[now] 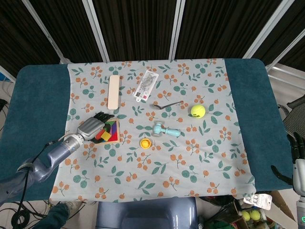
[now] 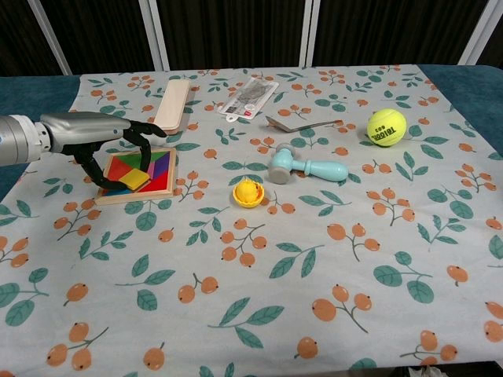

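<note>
Floral tablecloth [image 2: 259,314] fills the foreground of the chest view: a thin printed fabric laid flat over a teal table [image 1: 38,95]. Further in lies the wooden tangram puzzle [image 2: 140,174], a square shallow tray with flat coloured pieces. One yellow piece [image 2: 134,179] sits loose and skewed on top of the others.

Left hand [image 2: 110,141] hovers over the tray's left edge. Its fingers are curled downward with the tips at or just above the pieces. No piece is visibly lifted; whether the tips touch cannot be told. Judged step: reaching for a puzzle piece. The next move calls for a fine pinch on a thin, smooth-edged tile without shifting the light tray.

Right hand [image 1: 296,160] hangs beyond the table's right edge, fingers apart, holding nothing.

Nearby items:
- yellow half-shell [image 2: 247,193], glossy plastic
- toy hammer [image 2: 305,166], pale blue, cylindrical head
- tennis ball [image 2: 386,127], fuzzy felt
- metal spoon [image 2: 302,124]
- flat wooden slat [image 2: 172,104]
- plastic packet [image 2: 250,97]
</note>
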`<state>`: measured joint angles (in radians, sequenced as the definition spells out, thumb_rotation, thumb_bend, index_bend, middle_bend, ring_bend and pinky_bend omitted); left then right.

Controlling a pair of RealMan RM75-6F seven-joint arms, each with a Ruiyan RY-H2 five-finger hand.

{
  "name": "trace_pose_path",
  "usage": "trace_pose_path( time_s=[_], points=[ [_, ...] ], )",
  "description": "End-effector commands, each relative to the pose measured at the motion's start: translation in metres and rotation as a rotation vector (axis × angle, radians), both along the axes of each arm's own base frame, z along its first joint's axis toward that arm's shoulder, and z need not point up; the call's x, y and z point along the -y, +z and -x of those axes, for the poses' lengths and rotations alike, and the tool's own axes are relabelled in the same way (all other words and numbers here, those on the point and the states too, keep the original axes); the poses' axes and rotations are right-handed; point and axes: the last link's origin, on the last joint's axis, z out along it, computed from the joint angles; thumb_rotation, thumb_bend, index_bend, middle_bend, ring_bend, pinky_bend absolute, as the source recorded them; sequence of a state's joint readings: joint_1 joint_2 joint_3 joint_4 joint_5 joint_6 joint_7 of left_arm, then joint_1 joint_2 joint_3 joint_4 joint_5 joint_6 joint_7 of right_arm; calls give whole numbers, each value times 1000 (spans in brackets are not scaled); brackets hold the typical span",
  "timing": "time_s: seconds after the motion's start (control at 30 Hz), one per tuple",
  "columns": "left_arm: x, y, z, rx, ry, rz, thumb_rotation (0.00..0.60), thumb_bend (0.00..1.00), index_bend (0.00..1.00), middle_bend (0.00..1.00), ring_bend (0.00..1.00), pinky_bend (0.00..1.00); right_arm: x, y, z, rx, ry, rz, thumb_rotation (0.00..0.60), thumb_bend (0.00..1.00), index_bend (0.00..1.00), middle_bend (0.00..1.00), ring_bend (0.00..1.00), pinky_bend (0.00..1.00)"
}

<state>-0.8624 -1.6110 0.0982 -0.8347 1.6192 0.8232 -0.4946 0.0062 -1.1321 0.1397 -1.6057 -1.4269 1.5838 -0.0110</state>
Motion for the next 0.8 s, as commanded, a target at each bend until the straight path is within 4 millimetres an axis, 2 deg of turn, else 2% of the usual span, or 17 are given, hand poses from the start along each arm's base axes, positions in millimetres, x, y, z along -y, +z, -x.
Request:
trace_pose_path(
  time_s=[0.03, 0.8],
  points=[
    [0, 0, 0, 1, -1, -1, 600, 359, 504, 38, 0, 0, 0, 0, 0, 1, 0, 0, 600, 108, 0, 0, 43, 235],
    [1, 1, -2, 1, -5, -4, 600, 359, 504, 38, 0, 0, 0, 0, 0, 3, -3, 5, 600, 108, 0, 0, 43, 234]
  ],
)
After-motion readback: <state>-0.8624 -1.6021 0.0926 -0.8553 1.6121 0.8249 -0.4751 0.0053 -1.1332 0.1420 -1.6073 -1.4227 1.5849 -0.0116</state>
